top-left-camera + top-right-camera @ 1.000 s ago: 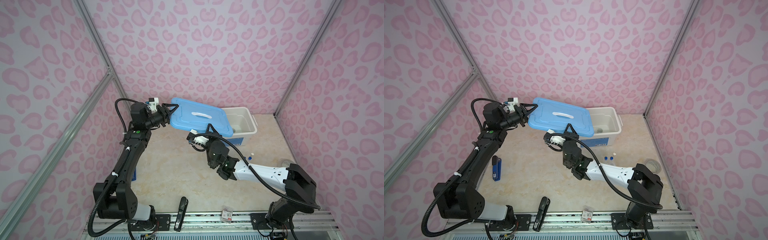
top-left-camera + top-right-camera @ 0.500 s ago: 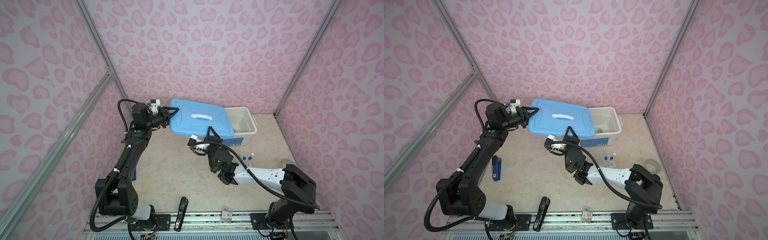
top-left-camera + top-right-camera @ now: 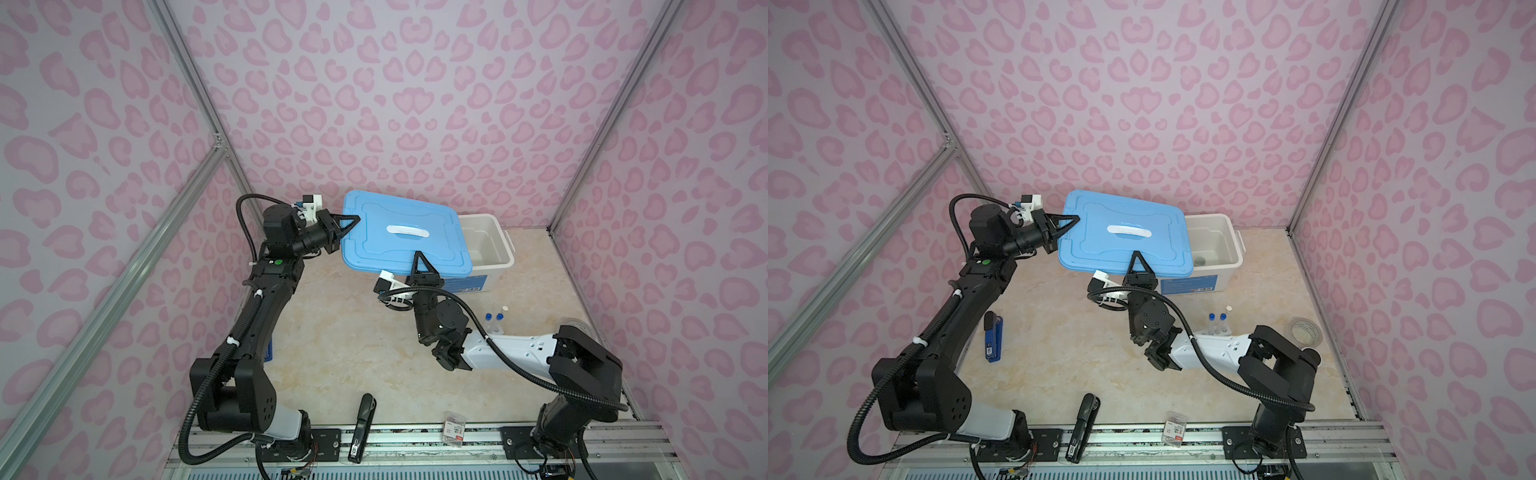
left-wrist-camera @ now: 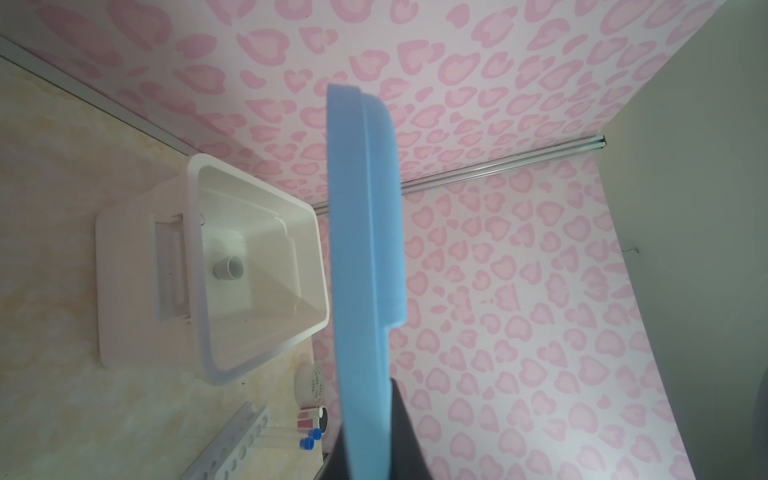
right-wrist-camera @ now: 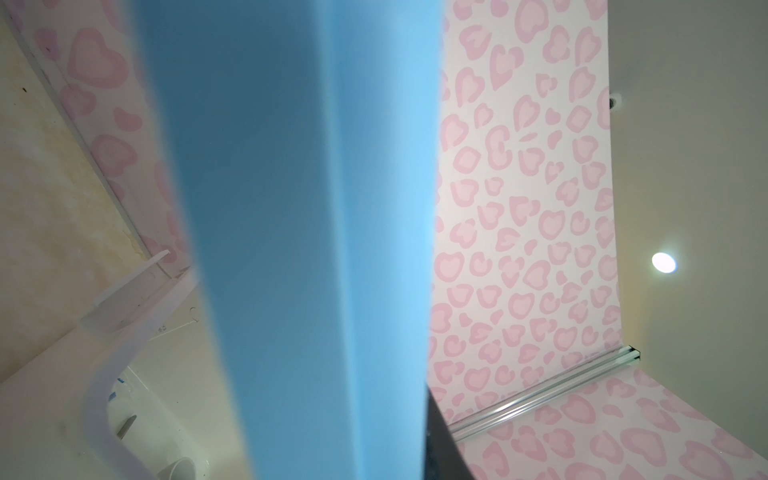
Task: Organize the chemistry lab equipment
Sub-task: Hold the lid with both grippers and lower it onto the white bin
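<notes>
The left gripper [image 3: 351, 222] is clamped on the left edge of the flat blue plastic lid [image 3: 399, 237]; the left wrist view shows that edge running between its dark fingers. The right gripper [image 3: 419, 259] sits at the lid's front edge, with one finger lying over the top face. Its jaws are standing slightly apart, and the right wrist view is filled by blurred blue plastic.

With a grip at the side and a support at the front, the wide lid stays roughly level rather than drooping from a single corner. It hangs above the white rectangular plastic bin [image 3: 505, 245], shifted to the left so that the bin's right part lies uncovered. This probably keeps the bin open for loading.

A tiny white cup [image 4: 227, 268] stands upright on the bin's floor. The clear thin tubes with blue and white caps [image 3: 496, 318] stand upright in the long white rack with holes [image 4: 232, 442]. The rack is on the beige marbled tabletop [image 3: 353, 332], in front of the bin and close beside the right arm. These tubes look like the main items left to put away.
</notes>
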Controlling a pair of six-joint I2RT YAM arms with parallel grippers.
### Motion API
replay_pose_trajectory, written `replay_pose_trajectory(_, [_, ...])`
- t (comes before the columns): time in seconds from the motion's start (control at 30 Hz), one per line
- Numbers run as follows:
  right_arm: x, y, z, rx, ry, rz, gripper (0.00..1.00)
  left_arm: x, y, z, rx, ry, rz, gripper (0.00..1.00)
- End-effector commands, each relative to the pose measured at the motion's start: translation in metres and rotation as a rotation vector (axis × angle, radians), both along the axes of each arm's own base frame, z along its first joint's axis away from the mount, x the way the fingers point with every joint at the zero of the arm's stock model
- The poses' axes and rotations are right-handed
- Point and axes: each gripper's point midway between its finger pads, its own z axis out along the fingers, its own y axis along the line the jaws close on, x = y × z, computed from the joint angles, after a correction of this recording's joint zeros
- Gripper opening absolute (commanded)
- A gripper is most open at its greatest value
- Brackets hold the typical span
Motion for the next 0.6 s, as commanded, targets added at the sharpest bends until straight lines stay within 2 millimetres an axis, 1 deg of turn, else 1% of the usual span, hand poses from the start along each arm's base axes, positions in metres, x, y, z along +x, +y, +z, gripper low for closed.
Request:
replay_pose_trajectory(0.0, [-0.005, -0.002, 0.013, 0.070, -0.055, 0.019, 0.28, -0.002, 0.001, 0.030, -0.012, -0.133, 0.002, 0.04])
replay_pose_trajectory(0.07, [-0.003, -0.004, 0.009, 0.069, -0.044, 0.012, 0.31, -0.001, 0.001, 0.037, -0.025, -0.153, 0.005, 0.04])
replay_pose_trajectory(0.1, [-0.003, -0.004, 0.007, 0.071, -0.040, 0.009, 0.35, 0.001, 0.002, 0.038, -0.034, -0.154, 0.009, 0.04])
replay_pose_trajectory(0.13, [-0.002, -0.005, 0.005, 0.073, -0.036, 0.004, 0.42, 0.002, 0.002, 0.052, -0.046, -0.185, 0.008, 0.04])
replay_pose_trajectory(0.17, [-0.002, -0.006, 0.003, 0.077, -0.036, 0.003, 0.49, 0.004, 0.001, 0.055, -0.056, -0.194, 0.008, 0.04])
replay_pose_trajectory(0.23, [-0.002, -0.008, -0.001, 0.085, -0.035, -0.004, 0.57, 0.007, 0.002, 0.066, -0.072, -0.218, 0.011, 0.04])
replay_pose_trajectory(0.4, [-0.002, -0.017, -0.016, 0.103, 0.006, -0.030, 0.62, 0.021, 0.002, 0.083, -0.107, -0.258, 0.019, 0.04])
replay_pose_trajectory(0.47, [-0.003, -0.022, -0.022, 0.115, 0.032, -0.040, 0.63, 0.029, 0.003, 0.085, -0.120, -0.261, 0.026, 0.04])
replay_pose_trajectory(0.57, [-0.007, -0.036, -0.026, 0.169, 0.081, -0.052, 0.65, 0.039, 0.003, 0.087, -0.135, -0.271, 0.028, 0.04])
